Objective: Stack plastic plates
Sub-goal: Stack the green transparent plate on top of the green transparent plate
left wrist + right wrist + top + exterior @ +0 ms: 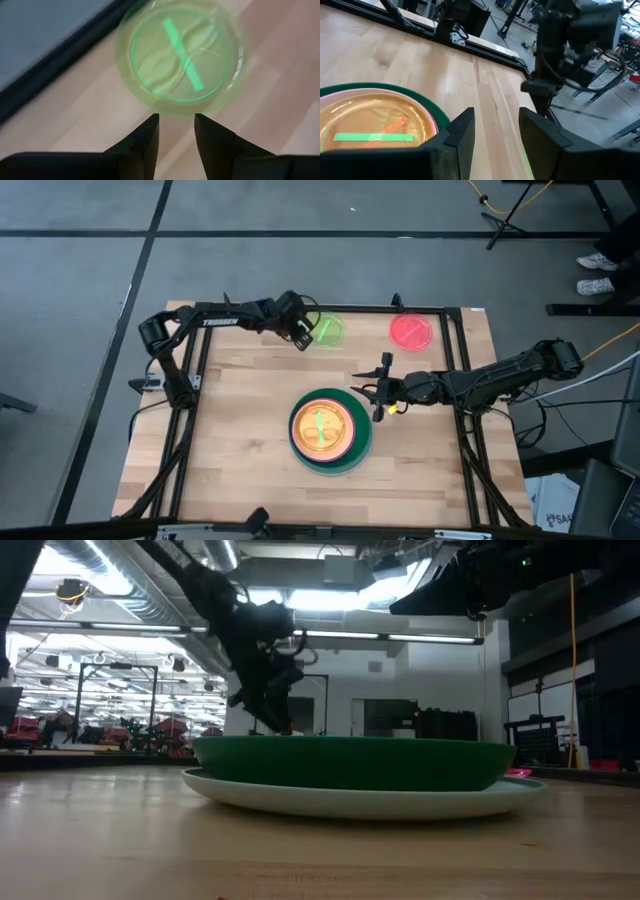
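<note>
My left gripper (303,340) hovers at the far side of the pale wooden table (230,440), its two dark fingers (148,137) parted by a narrow gap and holding nothing. Just beyond their tips lies a small round translucent lime-green plastic plate (182,57), flat on the wood, with a brighter green strip across its glossy centre; from above, the same plate (327,332) sits just right of my claw, touching neither finger. Further right along the far edge rests a small round red-pink plastic plate (410,331), well apart from the lime one. Near the table's middle stands the stack: a large light blue plate (360,800) at the bottom, a large dark green plate (350,762) nested on it with a smooth, shallow rim, then smaller plates inside, topped by a translucent orange-looking one (321,429) with a green strip showing across it. My right gripper (381,388) hangs just right of that stack, its fingers (457,135) set moderately apart and empty, with the stack's green rim (427,106) just beside them. The table's surface is light planked wood framed by black rails (190,380).
</note>
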Controlling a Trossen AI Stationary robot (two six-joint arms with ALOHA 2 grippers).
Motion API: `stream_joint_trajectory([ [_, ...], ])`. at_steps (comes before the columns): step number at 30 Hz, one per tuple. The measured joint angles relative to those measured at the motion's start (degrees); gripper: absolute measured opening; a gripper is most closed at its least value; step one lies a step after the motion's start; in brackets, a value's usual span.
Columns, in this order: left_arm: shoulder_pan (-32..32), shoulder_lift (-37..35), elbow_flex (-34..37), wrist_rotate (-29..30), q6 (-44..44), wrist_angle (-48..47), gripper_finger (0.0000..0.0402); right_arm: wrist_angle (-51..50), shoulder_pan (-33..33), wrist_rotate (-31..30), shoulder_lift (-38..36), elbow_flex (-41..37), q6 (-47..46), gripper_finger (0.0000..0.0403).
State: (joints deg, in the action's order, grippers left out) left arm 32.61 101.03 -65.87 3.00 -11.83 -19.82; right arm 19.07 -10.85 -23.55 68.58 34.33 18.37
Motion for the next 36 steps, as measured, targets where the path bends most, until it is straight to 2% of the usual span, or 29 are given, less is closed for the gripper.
stream_joint_trajectory([
  [7, 5.1, 4.8, 0.0, -4.8, -3.6, 1.3, 0.0118, 0.0, 0.0, 0.0, 0.0, 0.0, 0.0, 0.0147],
  [15, 8.2, 7.7, 0.0, -13.0, -7.2, 8.9, 0.0118, 0.0, 0.0, 0.0, 0.0, 0.0, 0.1, 0.0147],
  [27, 9.0, 11.3, 0.1, -11.3, -8.6, 11.2, 0.0118, 0.1, 0.0, 0.2, 0.0, 0.0, 0.1, 0.0147],
  [36, 8.7, 12.2, 0.0, -13.0, -8.7, 13.9, 0.0118, 0.1, 0.0, 0.5, 0.0, 0.0, 0.1, 0.0147],
])
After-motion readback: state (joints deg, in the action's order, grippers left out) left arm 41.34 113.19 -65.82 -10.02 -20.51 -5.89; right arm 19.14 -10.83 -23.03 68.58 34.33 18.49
